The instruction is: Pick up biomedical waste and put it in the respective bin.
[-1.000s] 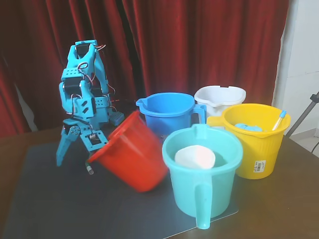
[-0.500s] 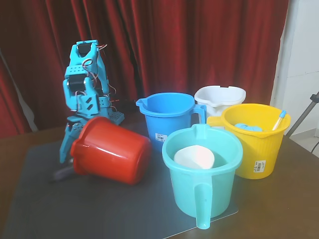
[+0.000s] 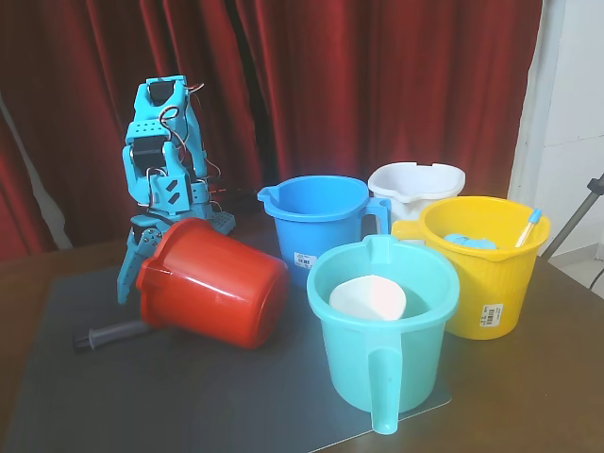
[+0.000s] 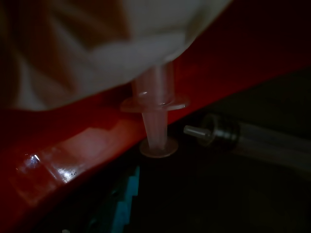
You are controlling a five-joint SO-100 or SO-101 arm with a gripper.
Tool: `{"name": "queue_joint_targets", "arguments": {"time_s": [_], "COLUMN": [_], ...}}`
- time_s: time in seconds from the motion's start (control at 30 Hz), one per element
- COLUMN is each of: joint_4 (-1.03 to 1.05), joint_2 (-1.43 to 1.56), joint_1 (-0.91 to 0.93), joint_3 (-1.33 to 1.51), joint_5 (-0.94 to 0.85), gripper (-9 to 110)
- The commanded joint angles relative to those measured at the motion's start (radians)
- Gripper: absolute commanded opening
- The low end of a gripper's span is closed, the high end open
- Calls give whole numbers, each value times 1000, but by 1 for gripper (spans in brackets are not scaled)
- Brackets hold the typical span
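From my station, the fixed view shows the red bucket (image 3: 212, 294) tipped onto its side on the dark mat (image 3: 57, 377), its mouth turned toward the teal arm (image 3: 162, 160) and its base pointing at the teal bucket (image 3: 316, 222). The arm stands just behind the bucket's rim, and I can see its lower part dipping behind that rim, so the gripper itself is hidden from me there. A dark-tipped, greyish cylinder (image 3: 109, 334) lies on the mat, poking out from under the bucket's rim toward the left of the view. The wrist view is dim and close: I see the red rim (image 4: 73, 155) running across the picture, a clear syringe-like piece (image 4: 155, 116) standing against it with a white mass (image 4: 121, 43) above, and a second clear tube (image 4: 252, 141) lying on the dark surface to the right. I think that tube is the vial-like waste item, but the blur keeps me from being sure. The fingers are parted. To the right in the fixed view stand the teal bucket (image 3: 382, 363) with a white cup-like thing inside, the yellow bucket (image 3: 491, 283) with a blue-tipped stick (image 3: 528, 227) leaning on its rim, and the white bucket (image 3: 415, 184) at the back.
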Motion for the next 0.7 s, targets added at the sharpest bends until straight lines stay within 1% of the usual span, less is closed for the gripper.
{"name": "queue_joint_targets", "arguments": {"time_s": [0.0, 0.13, 0.17, 0.37, 0.47, 0.5, 0.67], "joint_4": [38, 121, 181, 391, 499, 551, 650], "joint_2": [60, 69, 114, 391, 584, 704, 1065], "joint_1": [3, 3, 2, -11, -31, -57, -66], "joint_3": [-38, -80, -106, -123, -123, -124, -104], "joint_5": [-5, -8, -9, -12, -78, -138, -279], "gripper": [36, 36, 36, 35, 27, 21, 6]}}
